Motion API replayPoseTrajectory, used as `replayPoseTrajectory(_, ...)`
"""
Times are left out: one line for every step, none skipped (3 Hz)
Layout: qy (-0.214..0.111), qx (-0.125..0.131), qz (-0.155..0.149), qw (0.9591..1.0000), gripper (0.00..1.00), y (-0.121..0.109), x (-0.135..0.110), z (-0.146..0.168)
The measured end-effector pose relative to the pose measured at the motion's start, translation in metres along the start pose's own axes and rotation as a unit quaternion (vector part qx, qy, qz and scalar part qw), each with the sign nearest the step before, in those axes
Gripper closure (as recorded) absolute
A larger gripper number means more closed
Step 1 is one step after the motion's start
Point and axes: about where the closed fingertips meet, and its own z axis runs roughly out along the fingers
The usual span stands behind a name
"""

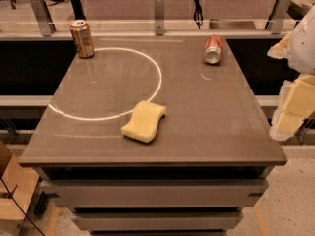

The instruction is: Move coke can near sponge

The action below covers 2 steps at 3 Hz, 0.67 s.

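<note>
The sponge (143,121) lies near the front of the counter (221,132). The pincer (293,107) hangs beside the right edge, open. Far right, the coke can (213,49) lies on its side, well apart from the sponge. This looks like the approach step; the next move calls for reaching to the tipped can.

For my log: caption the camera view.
Coke can on its side far right, sponge mid-table, orange can upright far left, gripper at right edge of table.
</note>
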Motion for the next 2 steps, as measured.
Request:
replayPoseTrajectory(0.0, 0.0, 0.0, 1.0, 0.0, 0.0, 0.0, 0.0)
replayPoseTrajectory(-0.012, 0.011, -0.006, 0.9999, 0.0, -0.0019, -0.0098, 0.001)
